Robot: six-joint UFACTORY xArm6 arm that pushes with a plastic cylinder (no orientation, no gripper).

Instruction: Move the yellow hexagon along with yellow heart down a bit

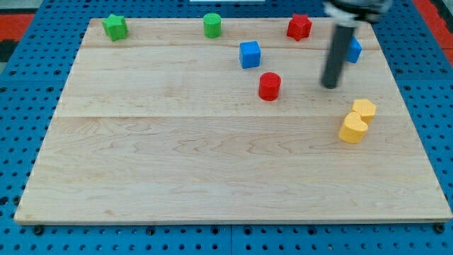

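Note:
The yellow hexagon [364, 108] and the yellow heart [352, 128] sit touching each other at the view's right, the hexagon just above and right of the heart. My tip [330, 86] is on the board above and to the left of the yellow pair, apart from them. It stands right of the red cylinder [269, 86] and below-left of a blue block [353, 49] that the rod partly hides.
A blue cube [249, 54] lies above the red cylinder. A red star-shaped block [299, 27], a green cylinder [211, 25] and a green star-shaped block [115, 27] line the board's top edge. The wooden board [177, 156] rests on a blue pegboard.

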